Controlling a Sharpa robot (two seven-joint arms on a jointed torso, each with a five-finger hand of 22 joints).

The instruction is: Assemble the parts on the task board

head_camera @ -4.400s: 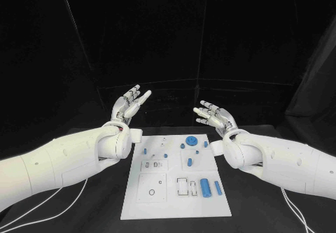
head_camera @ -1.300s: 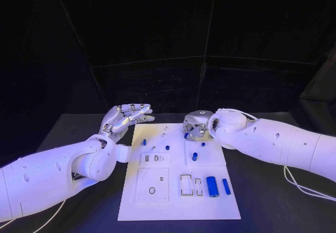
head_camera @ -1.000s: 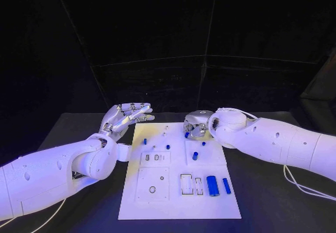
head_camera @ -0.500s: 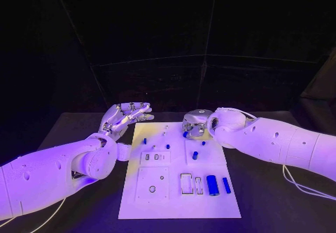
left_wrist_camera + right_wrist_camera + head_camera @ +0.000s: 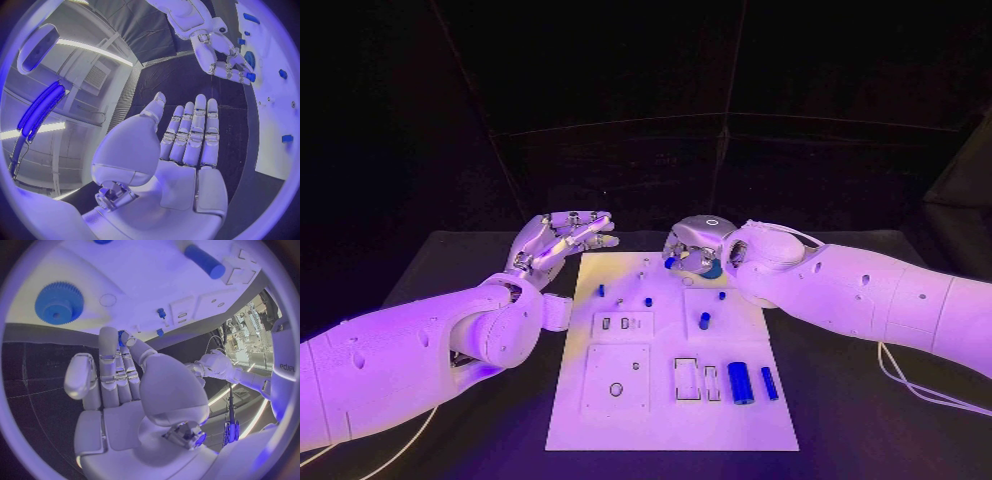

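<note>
The right silver hand point(image 5: 692, 248) hovers over the far end of the white rectangular task board point(image 5: 661, 415), fingers curled down, and there's a small blue part point(image 5: 120, 338) pinched at its fingertips, thumb pressed against it. From the left wrist view that same small blue part point(image 5: 250, 76) sits right at the fingertips, just above the board's surface; whether it touches the board is hard to call. Beside the fingers on the board lies a round blue toothed gear point(image 5: 59, 301). Over on the other side, the left silver hand point(image 5: 560, 239) is raised beside the board's far left corner, palm open, fingers straight and close together, holding nothing. Nearer the robot, a blue cylinder point(image 5: 738, 382) lies on the board.
</note>
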